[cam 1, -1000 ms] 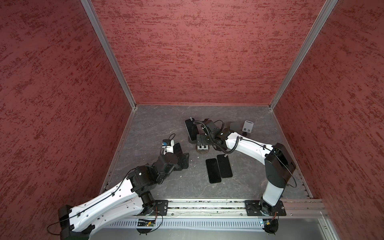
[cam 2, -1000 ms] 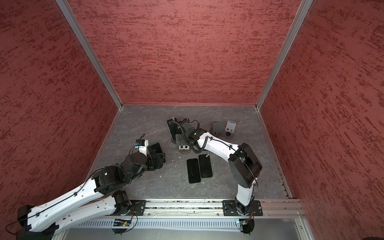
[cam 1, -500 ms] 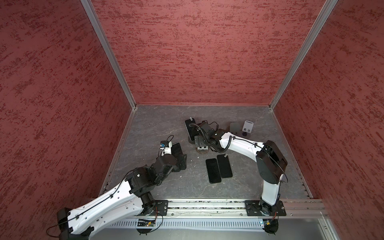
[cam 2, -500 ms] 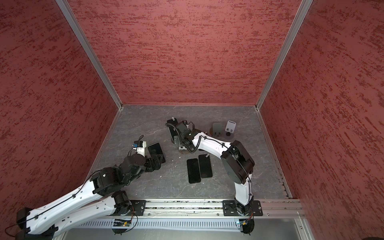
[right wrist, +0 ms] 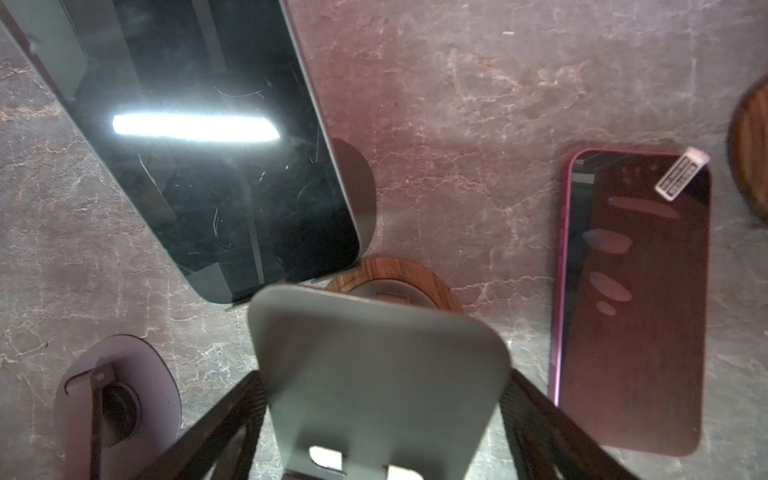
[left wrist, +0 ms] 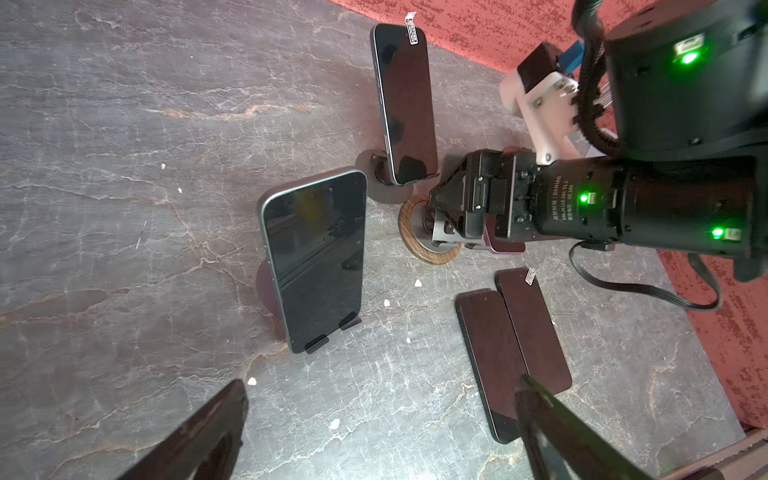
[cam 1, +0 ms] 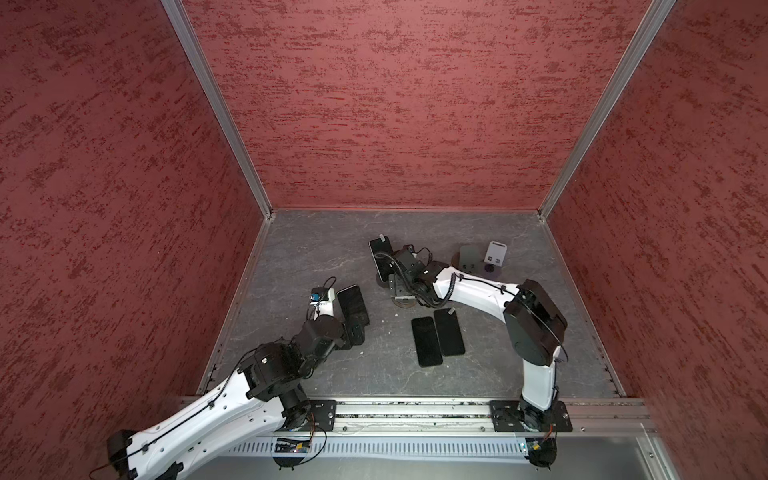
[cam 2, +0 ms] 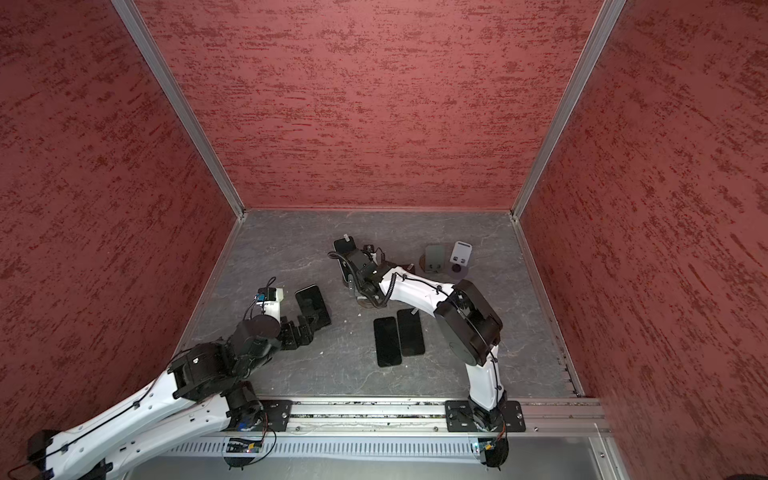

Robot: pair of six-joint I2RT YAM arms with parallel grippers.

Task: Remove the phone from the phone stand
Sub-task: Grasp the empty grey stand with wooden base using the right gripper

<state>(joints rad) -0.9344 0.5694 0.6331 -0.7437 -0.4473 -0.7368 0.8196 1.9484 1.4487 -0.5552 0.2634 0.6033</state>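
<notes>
1. Jaws on my left gripper (left wrist: 380,384) are spread as wide as they go, nothing held. Both fingers (left wrist: 199,432) show at the frame edge in the left wrist view, with bare table (left wrist: 104,208) between them.
2. That gripper sits low, just short of the near phone (left wrist: 316,257), with no contact.
3. Near phone is on its dark stand (left wrist: 266,291), leaning back with the screen facing my left wrist camera and its bottom edge in the two lip hooks.
4. Back phone (left wrist: 405,104) is propped the same way on the back stand (left wrist: 374,183), further from my base. It has a sticker tab (left wrist: 411,27) at its top corner.
5. My right gripper (left wrist: 446,212) is down on a grey stand (right wrist: 374,365) with a wood-ringed base (right wrist: 395,270). This stand is just beside the back stand.
6. Right wrist view shows one finger (right wrist: 224,424) on each side of the grey stand's bare plate, right at its edges — I can't tell whether they clamp it or only flank it.
7. Two flat phones (cam 1: 426,340) lie screen-up on the table, side by side with long edges together, near my right arm.
8. Two spare stands (cam 1: 469,257) are at the back right, well apart from both grippers.
</notes>
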